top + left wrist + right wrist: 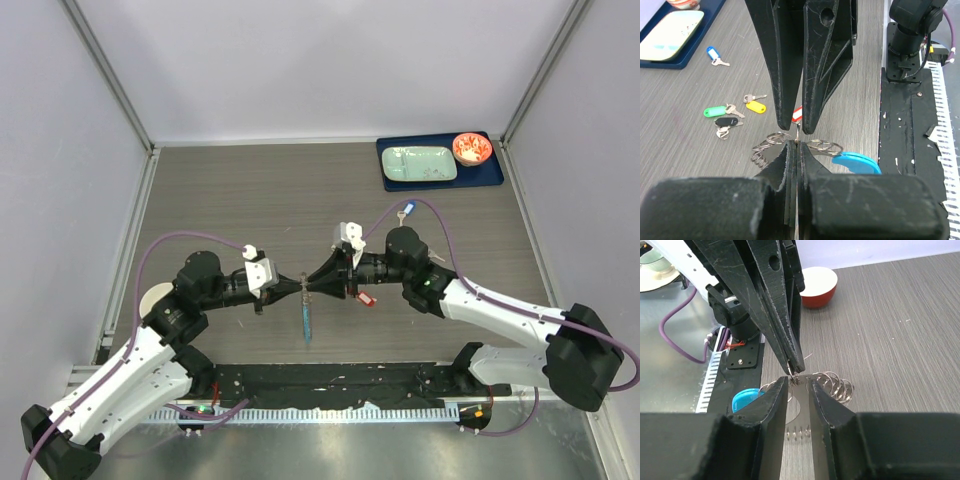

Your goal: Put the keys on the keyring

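Step in hand: a second grip on the keyring. I judge I am partway through closing the right gripper on the keyring point(825, 146), with both arms meeting tip to tip above the table point(250, 200).
Left gripper point(796, 149): jaws pressed together with no gap showing. They pinch the ring wire at its top, so I read it as holding the loop steady.
Right gripper point(799, 385): jaws narrowly apart, and a silvery part of the keyring shows in the gap. I take this as a grip on the keyring about to close.
Red tag point(797, 114): seen from the left wrist, a red-and-white sliver on the table beyond the right fingers.
Keyring, place: well away from the blue tray point(492, 170), on the side toward the arm bases, lifted off the table between the two grippers.
Keyring, look: thin silvery wire, several overlapping loops to each side of the pinch, and a bright blue crescent point(856, 162) hanging at one end.
Loose keys, place: the blue-tagged key point(713, 52) lies near the tray. The green-tagged key point(715, 111), yellow-tagged key point(756, 106) and black-tagged key point(726, 121) lie grouped farther from the tray, toward the keyring, and the red-tagged key lies nearest to it.
Key hole and wire end: not met yet, with no key in hand.
Next move calls for: closing the right fingers on the keyring while the left holds still. I expect the thin loop to flex and twist away if pushed off-line.
Remaining, by my count: five loose keys.
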{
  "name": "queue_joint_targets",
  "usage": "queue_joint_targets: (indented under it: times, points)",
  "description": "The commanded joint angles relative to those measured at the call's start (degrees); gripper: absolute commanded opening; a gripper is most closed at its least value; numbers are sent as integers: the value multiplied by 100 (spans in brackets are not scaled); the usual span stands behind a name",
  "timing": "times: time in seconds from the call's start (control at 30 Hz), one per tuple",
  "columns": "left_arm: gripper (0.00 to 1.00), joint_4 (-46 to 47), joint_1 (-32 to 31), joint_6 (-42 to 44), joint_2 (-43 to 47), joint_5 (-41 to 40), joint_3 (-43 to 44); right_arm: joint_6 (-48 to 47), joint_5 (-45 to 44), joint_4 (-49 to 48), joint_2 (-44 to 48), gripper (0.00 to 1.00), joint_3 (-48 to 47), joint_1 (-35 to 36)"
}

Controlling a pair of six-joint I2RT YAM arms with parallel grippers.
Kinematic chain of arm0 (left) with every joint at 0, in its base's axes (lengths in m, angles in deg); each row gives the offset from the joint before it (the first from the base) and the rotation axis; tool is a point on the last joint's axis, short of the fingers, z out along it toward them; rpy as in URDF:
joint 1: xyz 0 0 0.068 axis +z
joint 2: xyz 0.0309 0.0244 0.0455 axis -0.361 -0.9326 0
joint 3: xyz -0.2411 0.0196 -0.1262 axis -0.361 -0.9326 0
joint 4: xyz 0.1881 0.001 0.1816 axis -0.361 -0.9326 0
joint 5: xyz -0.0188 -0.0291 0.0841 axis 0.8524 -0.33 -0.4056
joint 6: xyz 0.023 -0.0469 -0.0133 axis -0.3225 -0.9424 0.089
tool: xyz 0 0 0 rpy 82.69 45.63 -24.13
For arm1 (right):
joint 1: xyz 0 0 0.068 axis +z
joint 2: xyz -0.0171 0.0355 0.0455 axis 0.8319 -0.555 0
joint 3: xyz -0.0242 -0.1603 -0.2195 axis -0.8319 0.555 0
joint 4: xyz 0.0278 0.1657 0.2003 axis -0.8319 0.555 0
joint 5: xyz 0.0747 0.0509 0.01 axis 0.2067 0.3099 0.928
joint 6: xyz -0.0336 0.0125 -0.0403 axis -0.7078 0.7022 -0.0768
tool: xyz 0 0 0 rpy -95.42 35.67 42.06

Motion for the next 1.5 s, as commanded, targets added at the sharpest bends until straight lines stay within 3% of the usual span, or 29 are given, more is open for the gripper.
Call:
queue_joint_targets:
  times: [0.0, 0.23, 0.37, 0.77, 1.47]
  points:
    - [0, 477, -12, -11, 4, 166, 82, -86, 183, -339, -21, 28, -252, 46]
    - [0, 582, -12, -125, 3, 228, 55, -262, 209, -269, -48, 17, -252, 64]
    - [0, 539, -12, -99, -14, 219, 82, -393, 192, -23, -4, 1, -305, 55]
    - [20, -42, -3, 68, -365, 298, 337, -965, 16, 874, 154, 1, -568, 81]
    - [23, -165, -12, 24, -691, 236, 442, -974, -10, 839, 111, 1, -621, 204]
